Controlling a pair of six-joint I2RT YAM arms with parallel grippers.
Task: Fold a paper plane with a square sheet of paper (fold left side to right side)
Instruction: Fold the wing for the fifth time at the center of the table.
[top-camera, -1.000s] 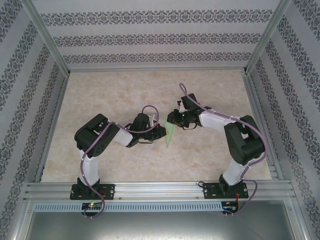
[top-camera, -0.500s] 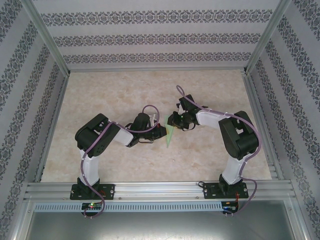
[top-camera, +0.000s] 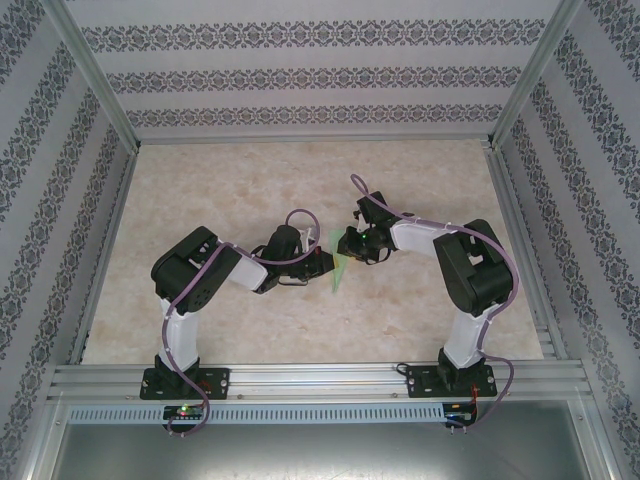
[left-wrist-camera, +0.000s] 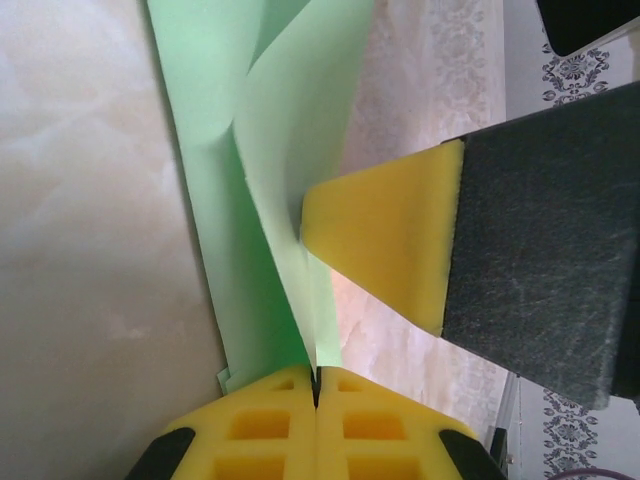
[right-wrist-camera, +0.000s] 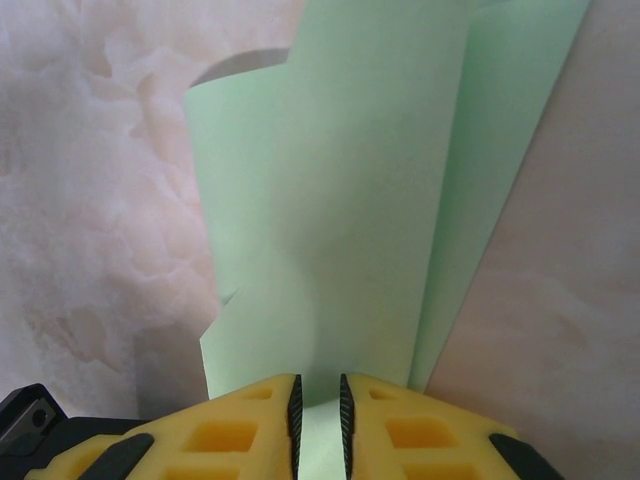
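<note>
Left gripper (left-wrist-camera: 316, 405): yellow waffle-foam pads pressed together, pinching the paper plane (left-wrist-camera: 205, 150) at its lower edge. Right gripper (right-wrist-camera: 320, 405): pads a slit apart, paper flap between them. Plane is thin matte mint, creased, flaps lifting. Top view: frame centre, long axis near vertical, narrow tip toward bottom. Marbled beige table (top-camera: 220, 190) beyond.

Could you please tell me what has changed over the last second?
The right arm folded leftward at the elbow, and the right claw eased slightly nearer while narrowing around the green paper, whose visible strip now looks shorter. The left claw stayed shut on the paper's edge and hardly moved.
</note>
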